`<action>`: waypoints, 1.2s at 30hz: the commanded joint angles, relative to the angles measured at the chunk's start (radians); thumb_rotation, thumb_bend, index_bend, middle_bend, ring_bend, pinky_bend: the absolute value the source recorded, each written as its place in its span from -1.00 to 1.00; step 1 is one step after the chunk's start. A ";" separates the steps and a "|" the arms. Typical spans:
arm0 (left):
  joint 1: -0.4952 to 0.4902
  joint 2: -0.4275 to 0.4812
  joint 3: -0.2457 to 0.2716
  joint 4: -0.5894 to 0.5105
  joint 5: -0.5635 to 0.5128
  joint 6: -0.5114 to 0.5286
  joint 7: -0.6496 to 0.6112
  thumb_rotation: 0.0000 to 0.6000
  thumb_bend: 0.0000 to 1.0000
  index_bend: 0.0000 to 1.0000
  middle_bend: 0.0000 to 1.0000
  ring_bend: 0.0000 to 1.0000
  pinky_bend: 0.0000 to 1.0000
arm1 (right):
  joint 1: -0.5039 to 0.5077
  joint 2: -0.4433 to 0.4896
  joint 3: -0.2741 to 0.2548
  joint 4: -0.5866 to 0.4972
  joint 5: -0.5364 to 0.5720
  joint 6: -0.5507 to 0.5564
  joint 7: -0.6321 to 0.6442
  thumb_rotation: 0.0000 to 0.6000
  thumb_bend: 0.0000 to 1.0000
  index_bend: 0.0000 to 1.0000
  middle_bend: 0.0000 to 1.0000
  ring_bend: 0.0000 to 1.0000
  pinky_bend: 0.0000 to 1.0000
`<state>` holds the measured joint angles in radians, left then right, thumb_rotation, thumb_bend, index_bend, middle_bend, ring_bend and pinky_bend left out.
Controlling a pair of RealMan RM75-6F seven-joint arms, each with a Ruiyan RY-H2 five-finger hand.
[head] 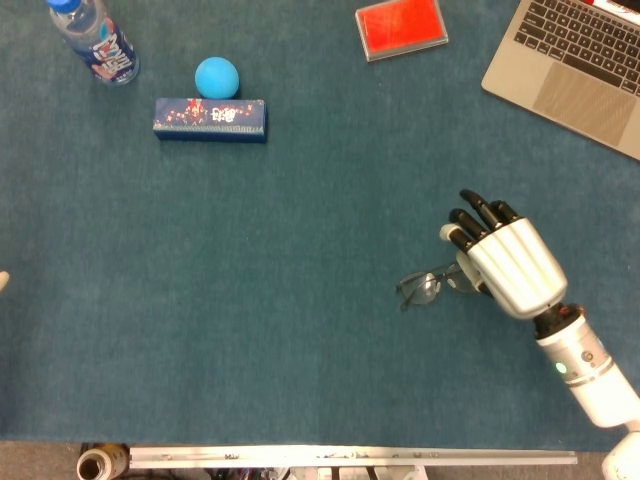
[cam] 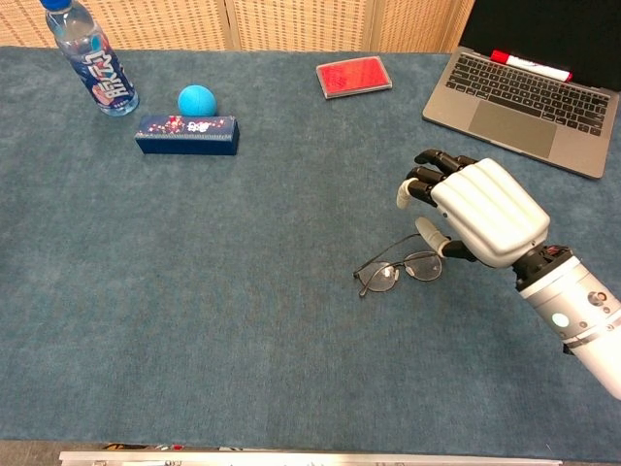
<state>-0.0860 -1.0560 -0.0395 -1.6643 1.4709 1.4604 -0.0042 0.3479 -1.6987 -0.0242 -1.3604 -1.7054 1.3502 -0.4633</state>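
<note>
A pair of thin-framed glasses (head: 428, 285) (cam: 398, 269) lies on the blue cloth right of centre, lenses toward me. My right hand (head: 508, 265) (cam: 480, 209) hovers just right of them with its back up. Its fingers are half bent and apart, and the pale thumb tip (cam: 430, 234) hangs close above the glasses' right end. Nothing sits in its grasp. Neither view shows my left hand clearly.
At the far left stand a water bottle (cam: 93, 61), a blue ball (cam: 196, 99) and a dark blue box (cam: 187, 134). A red case (cam: 354, 76) and an open laptop (cam: 524, 92) lie at the back right. A pale sliver (head: 2, 280) pokes in at the left edge.
</note>
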 commanded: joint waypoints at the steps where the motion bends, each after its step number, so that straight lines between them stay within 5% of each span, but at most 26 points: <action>1: 0.000 0.000 -0.001 0.000 -0.001 0.000 0.001 1.00 -1.00 0.28 0.00 -0.31 0.10 | -0.002 -0.001 0.000 0.007 0.004 -0.003 0.001 1.00 -0.12 -0.13 -0.23 -0.61 -0.21; 36: 0.000 0.006 0.001 -0.004 -0.003 -0.004 -0.003 1.00 -1.00 0.28 0.00 -0.31 0.10 | -0.013 -0.049 -0.020 0.139 0.026 -0.049 -0.019 1.00 -0.12 -0.14 -0.23 -0.61 -0.21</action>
<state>-0.0864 -1.0502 -0.0386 -1.6680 1.4680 1.4568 -0.0072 0.3352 -1.7471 -0.0439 -1.2221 -1.6792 1.3005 -0.4823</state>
